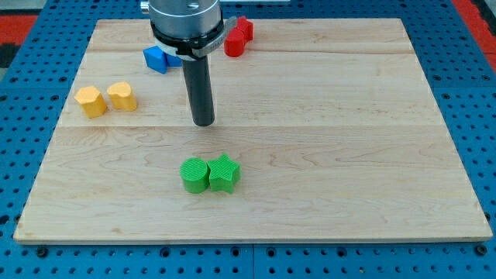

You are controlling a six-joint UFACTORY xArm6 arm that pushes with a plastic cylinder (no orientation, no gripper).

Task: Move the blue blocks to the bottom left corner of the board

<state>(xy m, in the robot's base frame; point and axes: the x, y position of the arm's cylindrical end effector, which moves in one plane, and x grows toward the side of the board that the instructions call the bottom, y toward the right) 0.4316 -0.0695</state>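
A blue block (157, 59) lies near the view's top, left of centre, partly hidden behind the arm's round body; a second blue piece (189, 56) shows beside it, mostly hidden. My tip (203, 122) rests on the wooden board (349, 155), below and to the right of the blue blocks, apart from them. The board's bottom left corner (35, 229) is far from the blue blocks.
Two red blocks (238, 37) sit at the view's top, right of the arm. A yellow hexagon block (91, 101) and a yellow heart-like block (122, 96) lie at the left. A green cylinder (194, 175) and a green star (224, 173) touch below my tip.
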